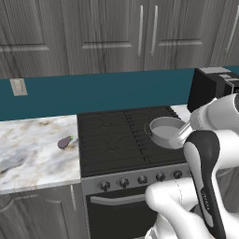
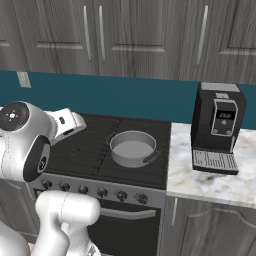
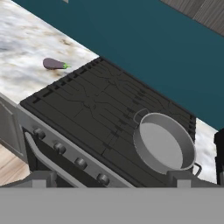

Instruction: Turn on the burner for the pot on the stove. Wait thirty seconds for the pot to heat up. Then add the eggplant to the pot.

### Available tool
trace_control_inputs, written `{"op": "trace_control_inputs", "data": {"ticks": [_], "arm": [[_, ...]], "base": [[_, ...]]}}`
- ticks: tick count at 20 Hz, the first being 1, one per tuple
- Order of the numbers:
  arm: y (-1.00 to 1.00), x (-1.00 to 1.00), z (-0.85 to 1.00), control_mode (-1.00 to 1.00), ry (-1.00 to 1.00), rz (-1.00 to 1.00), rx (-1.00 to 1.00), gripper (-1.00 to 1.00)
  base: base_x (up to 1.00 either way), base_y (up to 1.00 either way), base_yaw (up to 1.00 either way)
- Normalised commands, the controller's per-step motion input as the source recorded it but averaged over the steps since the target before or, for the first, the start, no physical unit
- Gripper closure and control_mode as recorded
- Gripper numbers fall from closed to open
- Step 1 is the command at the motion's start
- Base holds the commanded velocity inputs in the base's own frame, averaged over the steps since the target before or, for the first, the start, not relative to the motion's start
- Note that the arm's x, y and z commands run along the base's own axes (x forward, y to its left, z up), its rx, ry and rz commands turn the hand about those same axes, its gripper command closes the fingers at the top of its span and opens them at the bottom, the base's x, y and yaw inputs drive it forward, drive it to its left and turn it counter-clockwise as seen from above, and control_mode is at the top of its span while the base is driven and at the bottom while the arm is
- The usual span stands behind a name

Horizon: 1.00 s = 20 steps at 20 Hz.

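Pot (image 2: 132,148) was seen at the stove's (image 1: 122,140) right side; eggplant (image 1: 65,142) on the counter (image 1: 32,144) by the stove's left edge. Knobs (image 3: 80,163) lay below the claw (image 3: 109,179), which held nothing; its opening could not be judged.

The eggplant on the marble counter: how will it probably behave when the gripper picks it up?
The eggplant looks small and oval, so it is probably light but may roll if nudged. Its skin appears smooth, so it could slip between the fingers. It lies flat on the counter, apart from the stove, leaving room for a grasp across its middle.
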Motion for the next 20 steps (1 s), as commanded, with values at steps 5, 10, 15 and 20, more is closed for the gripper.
{"op": "trace_control_inputs", "data": {"ticks": [5, 10, 15, 20], "arm": [[0.0, 0.0, 0.0, -1.0, 0.0, 0.0, 0.0, -1.0], [0.0, 0.0, 0.0, -1.0, 0.0, 0.0, 0.0, -1.0], [0.0, 0.0, 0.0, -1.0, 0.0, 0.0, 0.0, -1.0], [0.0, 0.0, 0.0, -1.0, 0.0, 0.0, 0.0, -1.0]], "base": [[0.0, 0.0, 0.0], [0.0, 0.0, 0.0], [0.0, 0.0, 0.0], [0.0, 0.0, 0.0]]}}
